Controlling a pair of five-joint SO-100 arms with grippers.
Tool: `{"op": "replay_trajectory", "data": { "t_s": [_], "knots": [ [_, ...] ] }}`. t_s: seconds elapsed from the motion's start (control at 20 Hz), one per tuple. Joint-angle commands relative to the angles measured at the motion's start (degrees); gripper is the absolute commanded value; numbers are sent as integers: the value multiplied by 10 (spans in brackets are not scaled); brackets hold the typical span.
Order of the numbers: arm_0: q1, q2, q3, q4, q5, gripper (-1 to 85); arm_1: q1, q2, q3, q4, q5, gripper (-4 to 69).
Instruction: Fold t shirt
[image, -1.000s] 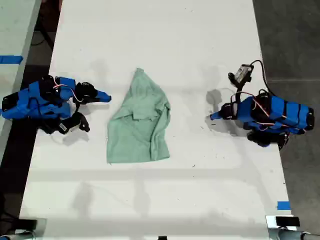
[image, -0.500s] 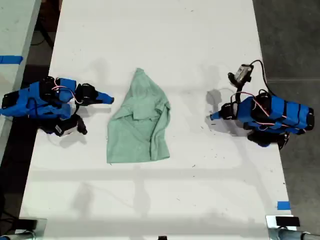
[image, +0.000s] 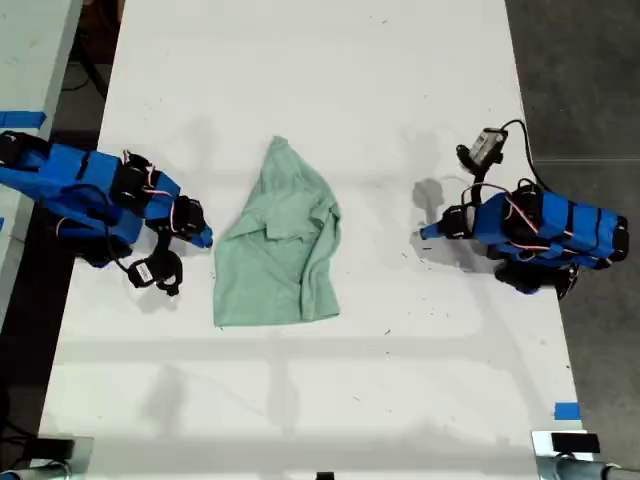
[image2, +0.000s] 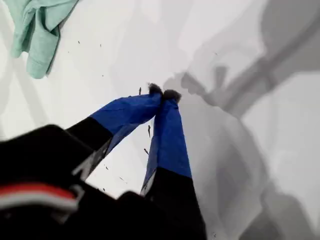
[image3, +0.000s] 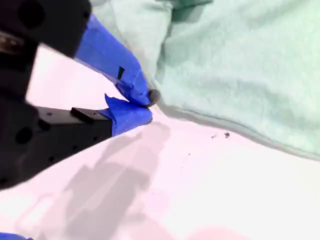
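Exterior view, from overhead: the t shirt, pale mint green and wrinkled, lies on the white table a little left of the frame's centre. Its narrow end points toward the top of the frame; its broad end lies toward the bottom, and a fold runs down its right-hand part.

My second gripper sits at the exterior view's left, just beside the t shirt's left edge, on a blue arm that reaches in from the frame's left border. In the second wrist view, my second gripper has its blue-taped tips drawn together with nothing between them; the upper tip reaches the hem of the t shirt, though I cannot tell whether it presses on the cloth.

My first gripper sits at the exterior view's right, well apart from the t shirt, on bare table. In the first wrist view, my first gripper is likewise clenched, its two taped fingers meeting at the tips over the white surface and holding nothing; a corner of the t shirt shows at that frame's upper left.

A strip of blue tape marks the table at the exterior view's lower right.
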Motion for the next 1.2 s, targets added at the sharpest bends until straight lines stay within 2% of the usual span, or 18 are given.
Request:
{"op": "replay_trajectory", "data": {
  "t_s": [0.0, 0.1, 0.15, 0.3, 0.6, 0.7, 0.75, 0.85, 0.9, 1.0, 1.15],
  "knots": [
    [65, -74, -76, 1, -43, 95, 2, 8, 37, 1, -4, 12],
    [97, -157, -129, 11, -47, 186, 3, 8, 37, 1, -4, 12],
    [105, -189, -153, 11, -44, 195, 4, 8, 37, 1, -4, 12],
    [110, -229, -171, 11, -56, 193, 2, 8, 37, 1, -3, 12],
    [62, -265, -130, -39, -91, 184, 1, 8, 37, 1, -3, 12],
    [59, -280, -127, -57, -83, 159, 1, 8, 37, 1, -4, 12],
    [62, -290, -126, -67, -74, 123, 0, 8, 37, 1, -4, 12],
    [61, -294, -111, -72, -72, -1, 0, 8, 37, 1, -4, 12],
    [61, -275, -94, -72, -81, -2, -1, 8, 37, 1, -4, 12],
    [64, -193, -50, -59, -111, -2, -2, 8, 37, 2, -4, 12],
    [77, -69, -49, 47, -162, -2, 0, 8, 37, 2, -4, 12]
  ]
}}
